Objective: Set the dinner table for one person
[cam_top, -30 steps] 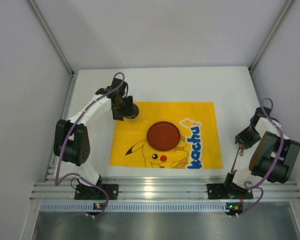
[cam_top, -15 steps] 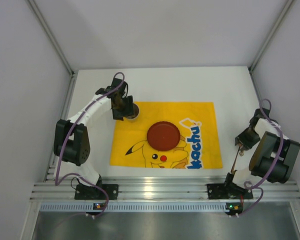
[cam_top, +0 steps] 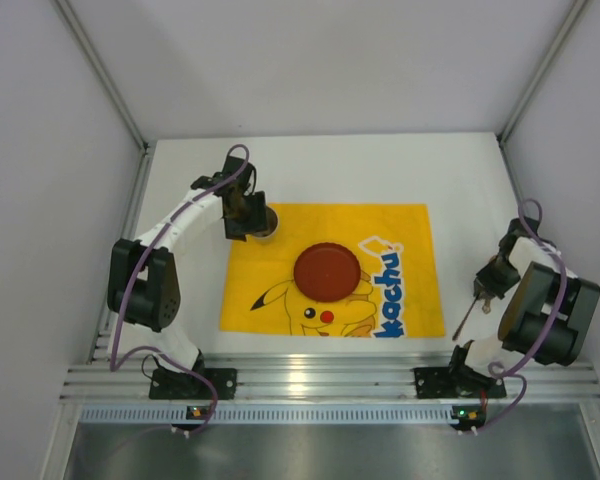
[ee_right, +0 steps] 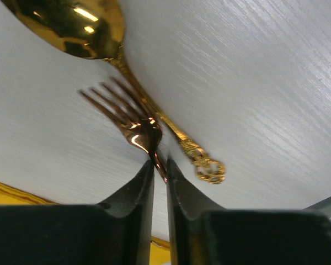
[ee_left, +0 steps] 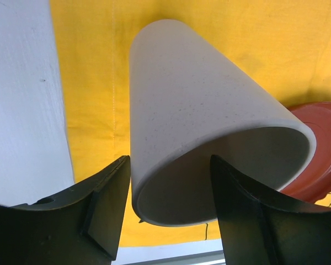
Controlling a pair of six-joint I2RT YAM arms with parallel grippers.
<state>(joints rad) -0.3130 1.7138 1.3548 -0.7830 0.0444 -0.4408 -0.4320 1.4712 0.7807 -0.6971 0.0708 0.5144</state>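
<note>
The white dinner table (cam_top: 320,170) carries a yellow Pikachu cloth (cam_top: 410,240) with a red plate (cam_top: 327,271) at its middle. A pale grey cup (cam_top: 267,223) stands on the cloth's far left corner. My left gripper (cam_top: 248,216) is open, and its fingers (ee_left: 107,204) straddle only the cup's left wall, the right one at its open mouth. My right gripper (cam_top: 483,292) at the table's right edge is shut on a copper fork (ee_right: 133,124). A gold spoon (ee_right: 77,25) lies on the table just beyond the fork's tines.
The plate's rim (ee_left: 320,149) shows right of the cup. A thin utensil (cam_top: 463,320) sticks out near-left of my right gripper, just off the cloth's right edge. Grey walls enclose the table, and an aluminium rail (cam_top: 330,380) runs along the near edge.
My right gripper has shifted slightly toward the near edge, and the thin utensil ahead of it has swung a little left. The left arm and cup have not moved.
</note>
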